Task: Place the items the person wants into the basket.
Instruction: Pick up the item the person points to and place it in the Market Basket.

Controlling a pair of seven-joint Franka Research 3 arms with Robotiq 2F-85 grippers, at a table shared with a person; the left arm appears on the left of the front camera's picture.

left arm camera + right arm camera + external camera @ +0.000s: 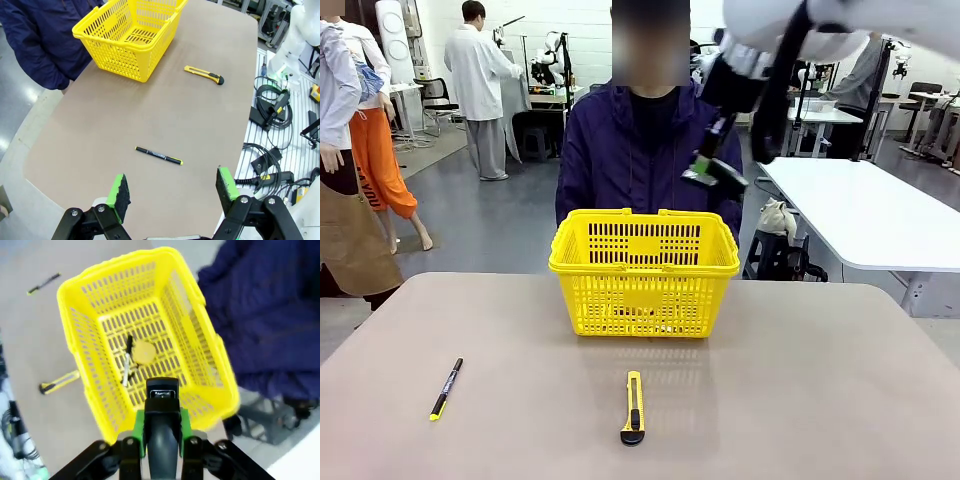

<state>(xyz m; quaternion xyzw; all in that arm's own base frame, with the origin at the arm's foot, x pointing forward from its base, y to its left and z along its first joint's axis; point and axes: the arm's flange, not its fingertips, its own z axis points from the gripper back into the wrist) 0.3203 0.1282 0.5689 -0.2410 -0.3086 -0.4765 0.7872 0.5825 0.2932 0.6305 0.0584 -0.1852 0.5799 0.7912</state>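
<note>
The left gripper is hanging above the near edge of the brown table, its green-padded fingers standing wide apart with nothing between them. A black pen with a yellow end is lying on the table just beyond them. Farther off, a yellow-and-black utility knife is lying near the yellow basket, apart from it. A person in a dark blue jacket is standing right beside the basket.
</note>
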